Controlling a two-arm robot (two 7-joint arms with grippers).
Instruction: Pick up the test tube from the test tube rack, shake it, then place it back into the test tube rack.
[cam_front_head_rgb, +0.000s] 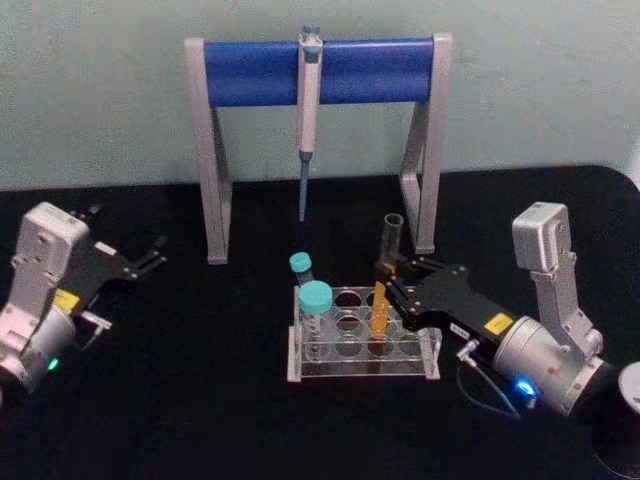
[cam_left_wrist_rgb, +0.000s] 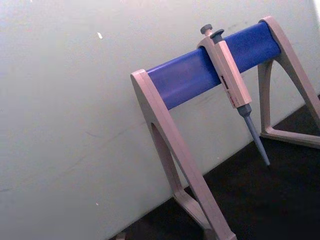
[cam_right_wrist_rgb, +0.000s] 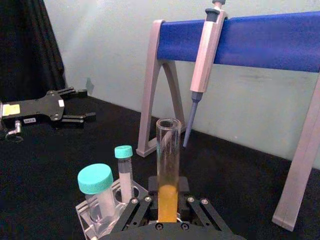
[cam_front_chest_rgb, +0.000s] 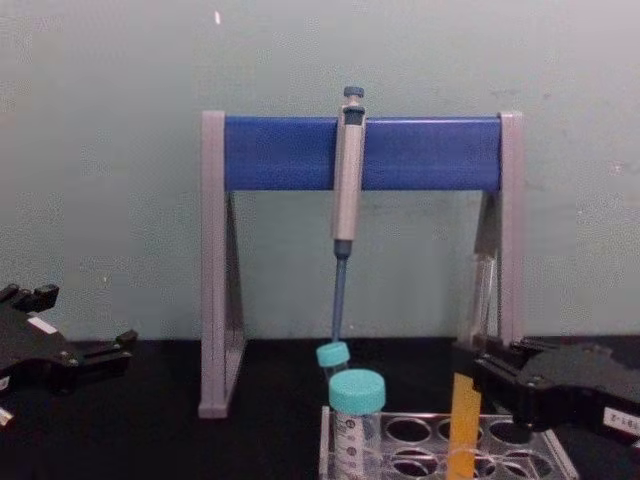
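The right gripper (cam_front_head_rgb: 388, 283) sits right of centre in the head view, reaching in from the lower right. Its black fingers (cam_front_head_rgb: 405, 268) are closed against the test tube (cam_front_head_rgb: 384, 290), one on each side, as the right wrist view shows at the bottom centre, where the tube (cam_right_wrist_rgb: 168, 170) rises straight up between the finger linkages. The tube is clear glass, open at the top, with orange-yellow liquid in its lower part. In the head view its lower end stands in a hole of the test tube rack (cam_front_head_rgb: 430, 352), a low clear plastic tray with rows of round holes at the lower centre of the frame; I cannot tell whether the tube's bottom rests in the rack. In the chest view the tube (cam_front_chest_rgb: 464, 425) shows at the lower right, just left of the gripper (cam_front_chest_rgb: 478, 378).

Two teal-capped plastic tubes stand at the rack's left end: a wide one (cam_front_head_rgb: 316, 312) in front and a narrower one (cam_front_head_rgb: 301, 267) behind.

Behind the rack, across the upper centre of the head view, stands a grey pipette stand (cam_front_head_rgb: 318, 72) with a blue crossbar, and a pipette (cam_front_head_rgb: 308, 110) hangs from it, tip down.

The left gripper (cam_front_head_rgb: 155, 252) lies at the left edge of the head view on the black table (cam_front_head_rgb: 200, 400), well apart from the rack, its fingers wide open and holding nothing.
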